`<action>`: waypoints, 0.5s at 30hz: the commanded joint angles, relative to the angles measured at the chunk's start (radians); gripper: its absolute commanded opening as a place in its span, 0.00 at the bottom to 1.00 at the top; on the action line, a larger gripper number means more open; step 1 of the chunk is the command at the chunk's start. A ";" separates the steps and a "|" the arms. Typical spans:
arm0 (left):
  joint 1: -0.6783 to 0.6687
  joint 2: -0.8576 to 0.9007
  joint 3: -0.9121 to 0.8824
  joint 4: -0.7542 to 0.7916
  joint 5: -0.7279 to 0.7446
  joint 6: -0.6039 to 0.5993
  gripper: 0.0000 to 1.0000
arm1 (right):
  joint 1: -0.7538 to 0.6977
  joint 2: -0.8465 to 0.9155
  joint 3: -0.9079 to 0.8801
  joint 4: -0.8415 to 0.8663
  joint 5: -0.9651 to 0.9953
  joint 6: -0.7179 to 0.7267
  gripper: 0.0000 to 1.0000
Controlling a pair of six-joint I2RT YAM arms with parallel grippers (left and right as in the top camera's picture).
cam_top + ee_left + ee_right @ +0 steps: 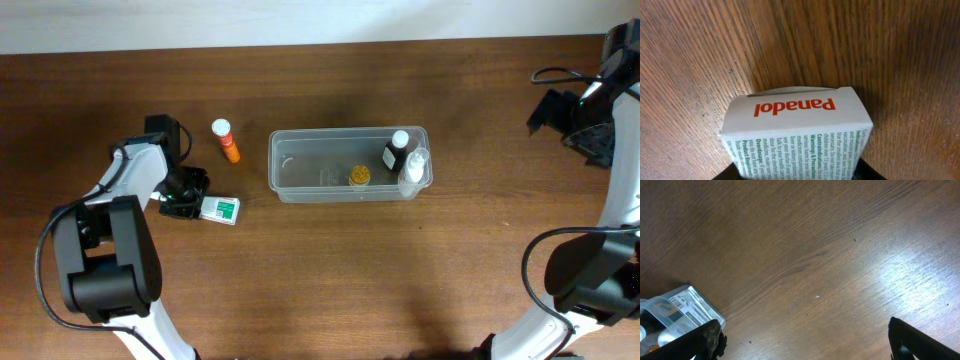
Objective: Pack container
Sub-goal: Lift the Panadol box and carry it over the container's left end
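Observation:
The container (300, 185), a clear rectangular tub, stands mid-table with a dark white-capped bottle (396, 152) and a white bottle (412, 170) at its right end and a small amber jar (359, 176) in its middle. Left of it lies a white-and-green Panadol box (222, 209). My left gripper (185, 200) is shut on the box's left end. In the left wrist view the box (795, 125) fills the space between the dark fingers (871, 173), which press its two sides. My right gripper (578, 112) hovers open at the far right over bare wood, with nothing between its fingers (705, 340).
An orange bottle with a white cap (226, 141) lies on the table between my left arm and the tub. A corner of the tub (690, 305) shows at the lower left of the right wrist view. Cables hang by the right arm (545, 75).

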 commanded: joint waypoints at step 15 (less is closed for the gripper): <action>0.138 0.027 0.098 -0.077 0.030 0.153 0.43 | -0.003 -0.007 0.002 0.000 -0.002 0.001 0.98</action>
